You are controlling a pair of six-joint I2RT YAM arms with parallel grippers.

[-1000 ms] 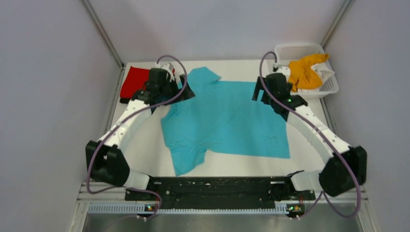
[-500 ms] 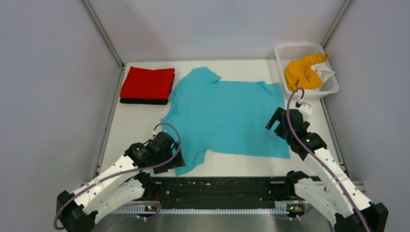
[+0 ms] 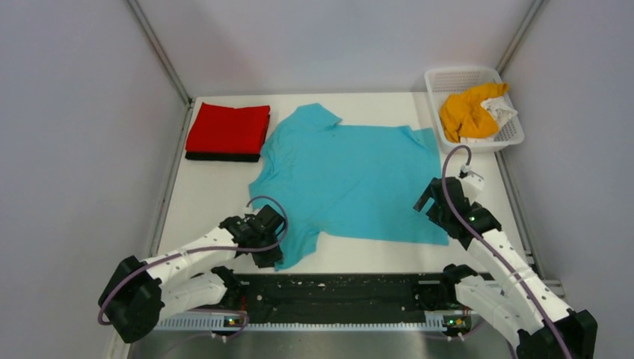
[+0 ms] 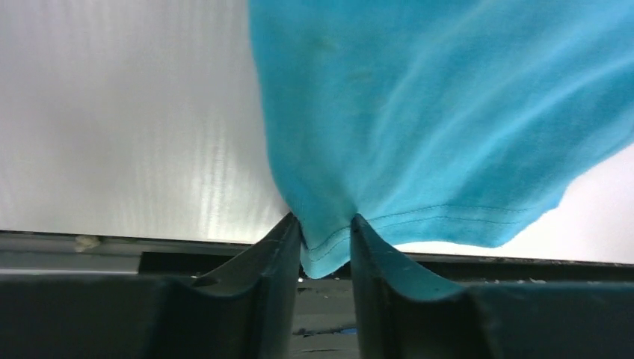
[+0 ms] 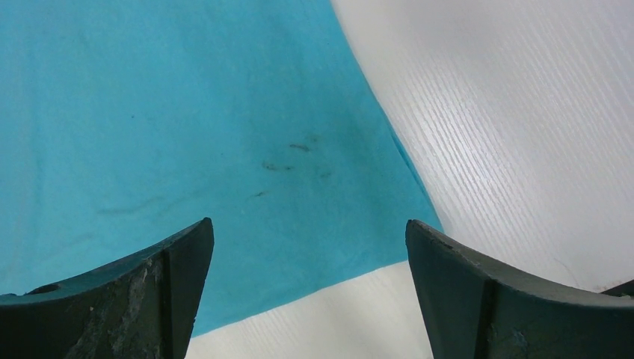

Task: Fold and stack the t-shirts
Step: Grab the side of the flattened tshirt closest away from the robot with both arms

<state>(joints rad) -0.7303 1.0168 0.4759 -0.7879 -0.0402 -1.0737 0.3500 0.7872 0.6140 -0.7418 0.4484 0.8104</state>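
Spread flat across the middle of the desk (image 3: 202, 202): turquoise t-shirt (image 3: 351, 179), its straight edge to the right, one flap reaching toward the far left and another toward the near left.

Left hand (image 3: 269, 250) low at the near-left flap, close to the near edge of the desk. From the left wrist view: left hand (image 4: 325, 232) closing on the turquoise t-shirt (image 4: 448, 112) at the tip of that flap, fingers (image 4: 280, 254) still apart on both sides of the cloth, stitched hem bunched between them, wrinkles fanning away from the fingertips.

Right hand (image 3: 430, 202) at the near-right corner of the same shirt. From the right wrist view: right hand (image 5: 308, 224) spread wide, nothing between the fingers (image 5: 172, 269), the corner of the turquoise t-shirt (image 5: 187, 112) and bare white desk below. No contact with the cloth.

Far left corner of the desk: red t-shirt (image 3: 228, 127) folded into a neat rectangle, stacked on a folded black t-shirt (image 3: 220, 156) showing only as a dark strip along the near edge. Both just beside the turquoise one, apart from it.

Far right corner: white mesh basket (image 3: 448, 75), holding a crumpled orange t-shirt (image 3: 467, 112) and, to its right, a crumpled white t-shirt (image 3: 502, 112).
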